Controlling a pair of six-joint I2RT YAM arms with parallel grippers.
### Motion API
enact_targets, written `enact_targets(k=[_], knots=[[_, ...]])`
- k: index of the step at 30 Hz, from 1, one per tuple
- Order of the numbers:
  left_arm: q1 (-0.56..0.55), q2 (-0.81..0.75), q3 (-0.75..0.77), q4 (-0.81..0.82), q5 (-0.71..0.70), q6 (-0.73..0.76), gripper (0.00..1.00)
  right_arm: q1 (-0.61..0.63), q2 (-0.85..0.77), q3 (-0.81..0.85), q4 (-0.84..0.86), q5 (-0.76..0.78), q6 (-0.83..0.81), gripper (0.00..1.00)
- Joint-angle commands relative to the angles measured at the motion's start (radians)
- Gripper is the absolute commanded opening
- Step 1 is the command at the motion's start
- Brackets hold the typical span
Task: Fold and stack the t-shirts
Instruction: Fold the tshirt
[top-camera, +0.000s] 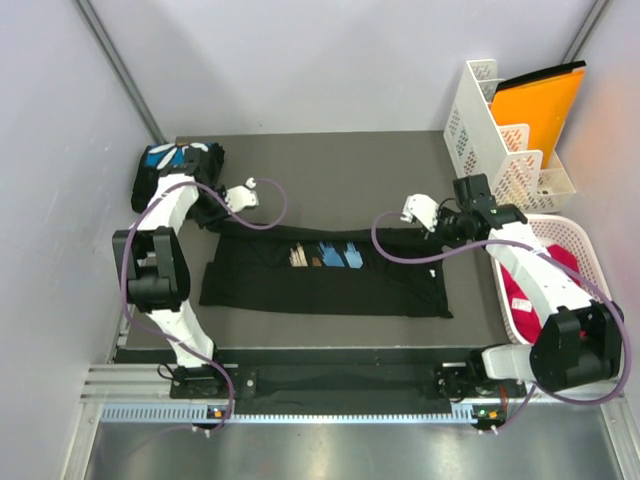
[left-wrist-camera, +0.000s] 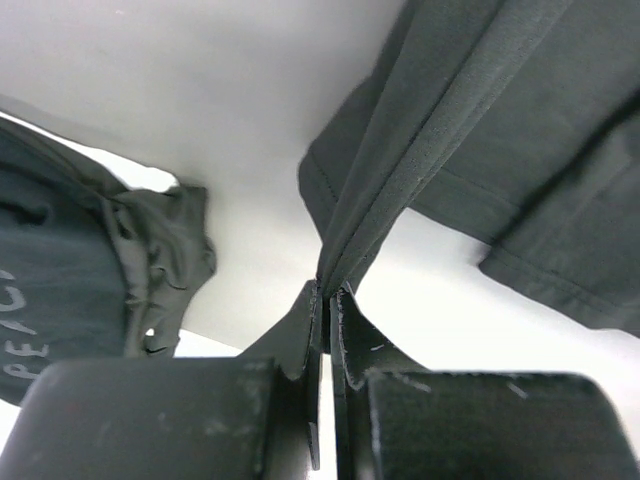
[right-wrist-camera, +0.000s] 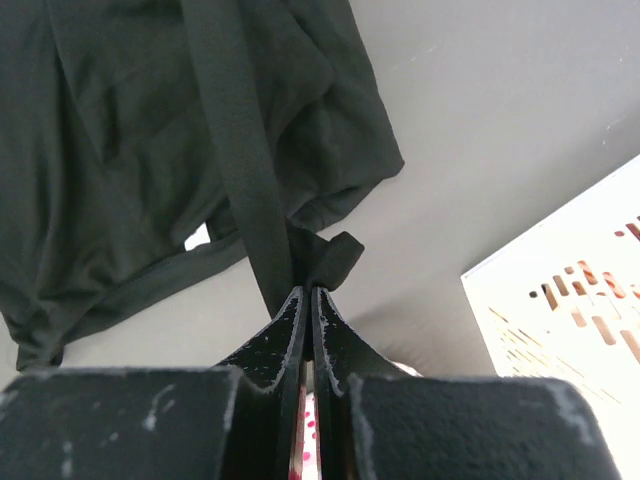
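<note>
A black t-shirt (top-camera: 320, 285) lies stretched sideways across the middle of the dark mat, its blue-and-tan print (top-camera: 325, 255) facing up near the far edge. My left gripper (top-camera: 218, 220) is shut on the shirt's far left corner, and in the left wrist view a taut fold of cloth (left-wrist-camera: 400, 170) runs up from the left gripper (left-wrist-camera: 328, 292). My right gripper (top-camera: 430, 236) is shut on the far right corner, with a strip of fabric (right-wrist-camera: 240, 170) pinched in the right gripper (right-wrist-camera: 310, 292). A second t-shirt (top-camera: 175, 160), folded with a blue and white print, lies at the far left corner (left-wrist-camera: 60, 300).
A white basket (top-camera: 580, 250) holding red cloth stands at the right edge (right-wrist-camera: 560, 300). Behind it is a white file rack (top-camera: 480, 120) with an orange folder (top-camera: 540, 100). Grey walls close in the left, back and right.
</note>
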Motion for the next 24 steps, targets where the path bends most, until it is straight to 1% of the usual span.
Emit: enact_targets(k=[1, 6, 15, 24], knots=[[0.011, -0.091, -0.036, -0.038, 0.004, 0.032, 0.00, -0.013, -0.053, -0.016, 0.003, 0.031, -0.034, 0.00], [0.013, -0.133, -0.081, -0.086, 0.015, 0.052, 0.00, -0.015, -0.072, -0.022, -0.006, 0.025, -0.037, 0.00], [0.011, -0.181, -0.118, -0.199, 0.039, 0.102, 0.00, -0.009, -0.104, -0.010, -0.096, -0.012, -0.089, 0.00], [0.013, -0.183, -0.135, -0.221, 0.013, 0.128, 0.00, 0.019, -0.155, -0.056, -0.151, -0.032, -0.129, 0.00]])
